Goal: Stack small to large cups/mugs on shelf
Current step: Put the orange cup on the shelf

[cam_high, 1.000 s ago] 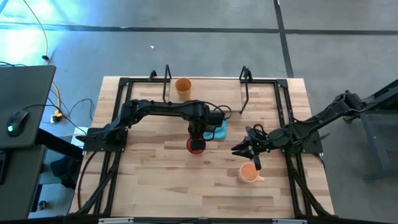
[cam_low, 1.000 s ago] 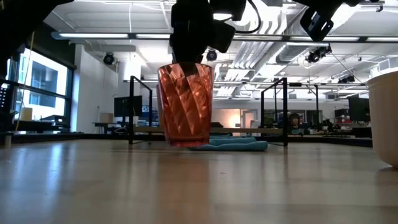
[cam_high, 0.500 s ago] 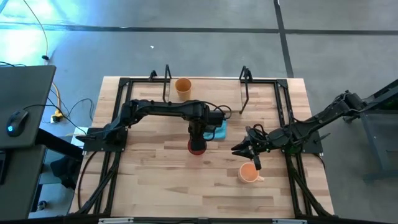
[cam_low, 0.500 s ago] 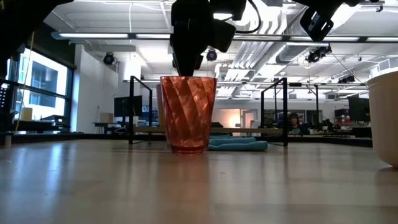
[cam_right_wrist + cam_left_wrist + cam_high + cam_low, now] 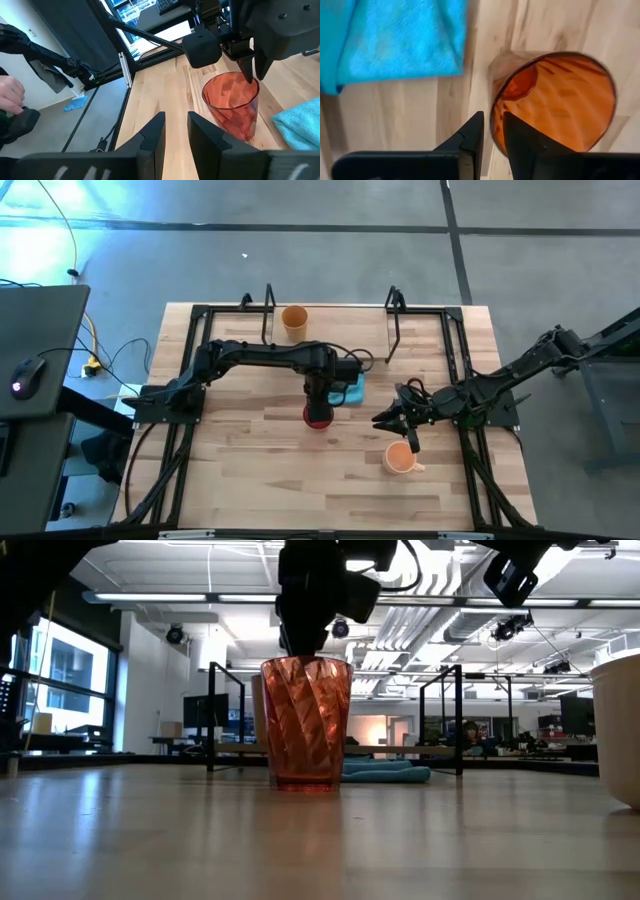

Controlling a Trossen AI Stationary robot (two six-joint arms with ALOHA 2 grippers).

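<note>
Low view, nearest first: the dark red ribbed cup (image 5: pixel 306 723) stands upright on the wooden tabletop (image 5: pixel 320 840), and the left gripper (image 5: pixel 308 638) hangs right over its rim. In the left wrist view its two fingers straddle the cup's wall (image 5: pixel 550 100), one inside and one outside, with a narrow gap between them; whether they pinch the wall cannot be told. A blue cloth (image 5: pixel 350 390) lies on the table just behind the cup. From above, the bright orange mug (image 5: pixel 401 459) with its handle sits nearer the front edge, toward the right, and the right gripper (image 5: pixel 405 424) hovers just beside it, apart from it, holding nothing; its fingers stand slightly parted in the right wrist view. Farthest back, the mustard-tan tumbler (image 5: pixel 294 319) stands upright at the rear of the table, between the black upright posts of the shelf (image 5: pixel 392 330).
</note>
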